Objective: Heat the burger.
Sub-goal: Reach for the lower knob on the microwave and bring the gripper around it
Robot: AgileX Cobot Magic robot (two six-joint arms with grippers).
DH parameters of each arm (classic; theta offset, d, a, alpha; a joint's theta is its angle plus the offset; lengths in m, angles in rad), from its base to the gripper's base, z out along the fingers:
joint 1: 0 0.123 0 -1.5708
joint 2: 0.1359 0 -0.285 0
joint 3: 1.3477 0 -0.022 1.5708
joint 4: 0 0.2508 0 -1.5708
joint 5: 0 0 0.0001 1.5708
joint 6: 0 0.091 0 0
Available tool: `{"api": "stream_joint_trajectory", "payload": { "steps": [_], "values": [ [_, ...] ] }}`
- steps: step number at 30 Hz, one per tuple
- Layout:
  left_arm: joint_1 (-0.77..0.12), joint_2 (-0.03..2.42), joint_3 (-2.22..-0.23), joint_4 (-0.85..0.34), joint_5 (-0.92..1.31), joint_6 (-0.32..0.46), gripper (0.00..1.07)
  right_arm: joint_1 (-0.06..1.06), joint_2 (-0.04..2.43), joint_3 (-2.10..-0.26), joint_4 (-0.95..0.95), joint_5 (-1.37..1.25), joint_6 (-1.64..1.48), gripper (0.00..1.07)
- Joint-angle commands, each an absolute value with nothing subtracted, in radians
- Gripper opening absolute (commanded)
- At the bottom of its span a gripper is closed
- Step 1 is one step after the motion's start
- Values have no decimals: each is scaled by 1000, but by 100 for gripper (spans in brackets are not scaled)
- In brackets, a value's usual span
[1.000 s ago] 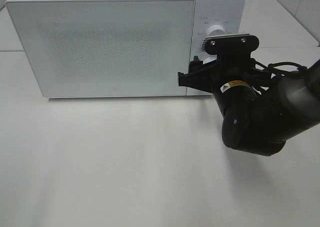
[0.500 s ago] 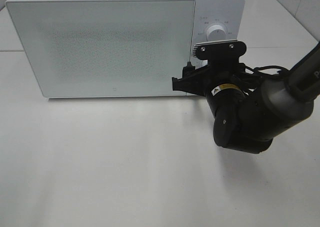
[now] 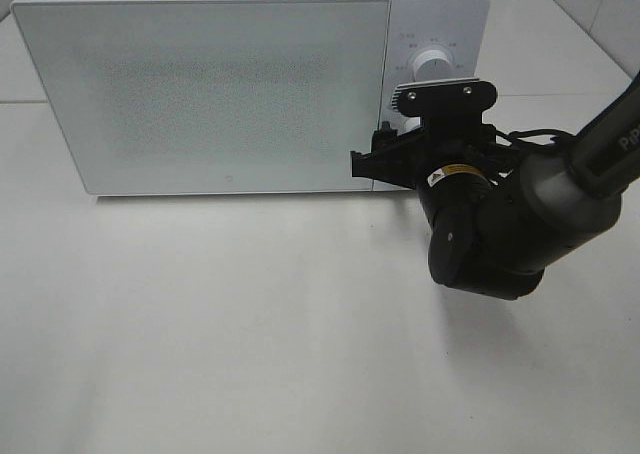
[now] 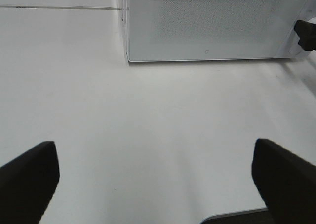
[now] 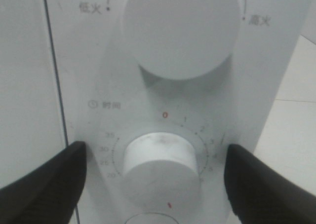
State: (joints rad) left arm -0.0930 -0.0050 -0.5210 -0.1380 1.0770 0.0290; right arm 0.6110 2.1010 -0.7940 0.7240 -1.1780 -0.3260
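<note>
Burger: not visible in any view. The microwave (image 3: 200, 84) is the only enclosure in the scene. Its door (image 3: 210, 89) is shut and frosted, so its contents cannot be determined.

Microwave: white unit at the far side of the table (image 3: 250, 324). The door covers most of the front. The control panel (image 3: 400, 49) occupies the strip to the right of the door in the high view and carries two round white dials, one above the other. The upper dial (image 5: 180, 29) is only partly in view. The timer dial (image 5: 159, 165) sits below it, ringed by a printed scale that starts at a red 0. A small red mark shows on the dial's rim on the side opposite the 0.

Right gripper (image 5: 155, 182): positioned directly in front of the panel, pointed at the timer dial. Its jaws are spread, with one black finger (image 5: 44, 184) on each side of the dial. Both fingers stand clear of the dial, and nothing is gripped. In the high view the arm and its camera mount cover most of the timer dial.

Left gripper (image 4: 157, 184): outside the high view. Its wrist view shows the jaws spread wide above bare table, well apart from the microwave, with nothing between the fingers (image 4: 27, 179).
</note>
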Motion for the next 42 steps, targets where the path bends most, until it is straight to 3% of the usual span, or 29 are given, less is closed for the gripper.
{"api": "stream_joint_trajectory", "payload": {
  "steps": [1, 8, 13, 15, 16, 17, 18, 19, 20, 21, 33, 42],
  "values": [
    [-91, -23, -517, -140, 1068, 27, 98, 606, 2106, -815, 716, -1181, -316, 75],
    [-91, -23, -517, -140, 1068, 27, 98, 606, 2106, -815, 720, -1192, -316, 73],
    [-91, -23, -517, -140, 1068, 27, 98, 608, 2101, -815, 719, -1196, -317, 62],
    [-91, -23, -517, -140, 1068, 27, 98, 608, 2093, -815, 719, -1211, -316, 43],
    [-91, -23, -517, -140, 1068, 27, 98, 608, 2093, -815, 719, -1211, -316, 43],
    [-91, -23, -517, -140, 1068, 27, 98, 608, 2092, -815, 719, -1222, -316, 27],
    [-91, -23, -517, -140, 1068, 27, 98, 608, 2092, -815, 719, -1223, -316, 18],
    [-91, -23, -517, -140, 1068, 27, 98, 608, 2092, -815, 719, -1223, -316, 18],
    [-91, -23, -517, -140, 1068, 27, 98, 608, 2092, -815, 719, -1227, -316, 4],
    [-91, -23, -517, -140, 1068, 27, 98, 608, 2092, -815, 718, -1229, -316, 0],
    [-91, -23, -517, -140, 1068, 27, 98, 608, 2091, -815, 672, -1267, -244, 0],
    [-91, -23, -517, -140, 1068, 27, 98, 608, 2091, -815, 623, -1313, -11, 1]
  ]
}}
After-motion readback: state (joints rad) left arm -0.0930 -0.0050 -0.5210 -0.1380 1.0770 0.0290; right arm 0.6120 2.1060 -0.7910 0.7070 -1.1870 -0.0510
